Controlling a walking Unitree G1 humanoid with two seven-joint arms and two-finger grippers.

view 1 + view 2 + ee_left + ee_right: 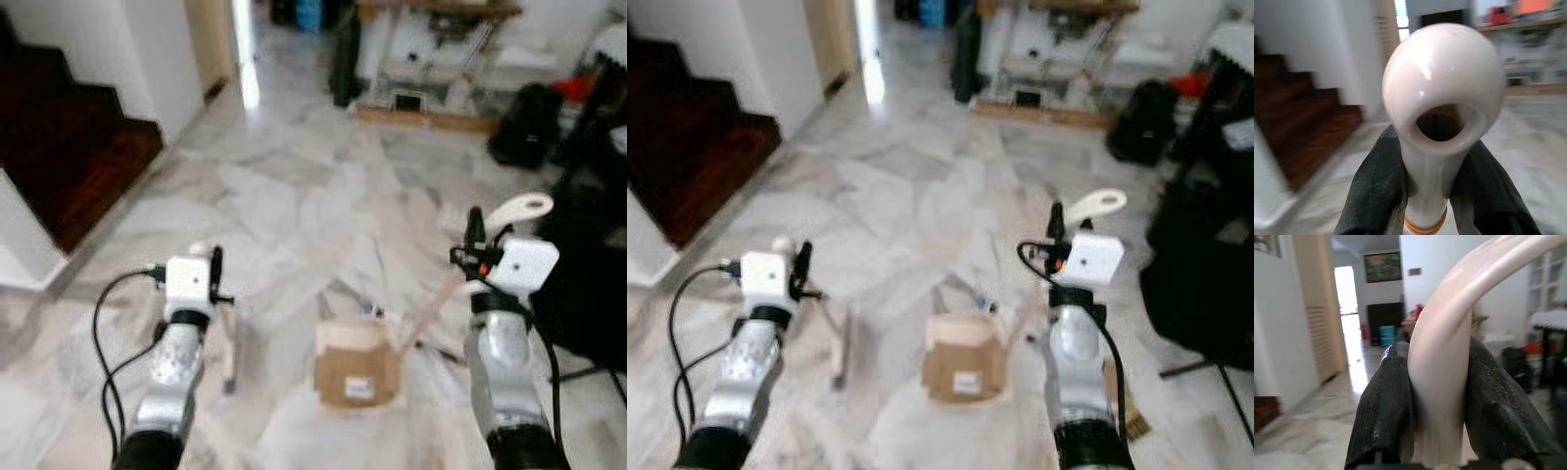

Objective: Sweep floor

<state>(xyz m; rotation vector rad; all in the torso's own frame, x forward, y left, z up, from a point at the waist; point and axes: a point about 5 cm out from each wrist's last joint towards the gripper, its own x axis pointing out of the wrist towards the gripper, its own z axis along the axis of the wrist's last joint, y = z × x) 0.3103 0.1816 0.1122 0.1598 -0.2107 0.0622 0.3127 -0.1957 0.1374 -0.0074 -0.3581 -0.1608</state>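
a pale plastic broom handle is pinched by the left gripper at lower left; a pale plastic dustpan handle is clamped by the right gripper, so debris can likely be swept toward the brown cardboard piece in the dustpan.

Dark wooden stairs at left, cluttered shelf beyond, black bag at right, framed picture on far wall

Daylight pours from a bright doorway at the far end and lays a white glare on the marble floor. Both head views are soft and smeared throughout. The staircase sits in deep shade. In the wrist views the backgrounds are out of focus, with small highlights on the glossy white handle.
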